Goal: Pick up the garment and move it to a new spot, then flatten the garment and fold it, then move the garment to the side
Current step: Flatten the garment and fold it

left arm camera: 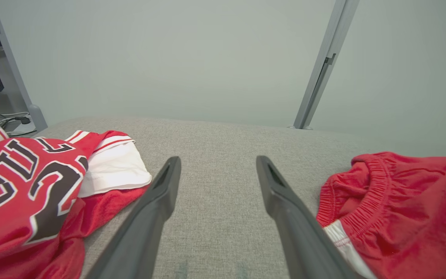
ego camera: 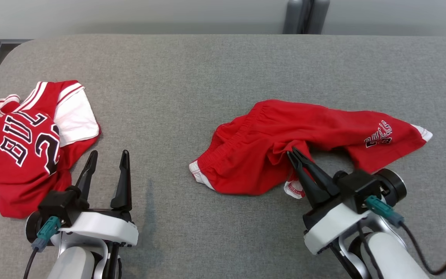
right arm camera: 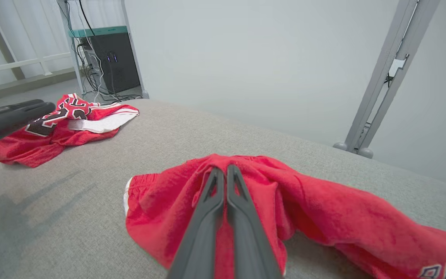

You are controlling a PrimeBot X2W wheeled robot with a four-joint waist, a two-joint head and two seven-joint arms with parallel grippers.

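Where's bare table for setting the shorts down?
Free: far strip of the table behind both garments; the middle band between jersey and shorts. Crowded: left side, jersey beside left gripper; right, around right gripper pinching shorts.

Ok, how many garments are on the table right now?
2. The jersey lies at the left, beside the left hand; the shorts lie right of centre, pinched by the right hand. None seems hidden.

Bright, even light; faint shadow beside left tool (ego camera: 109, 152); wrist cams w/ edge distortion.
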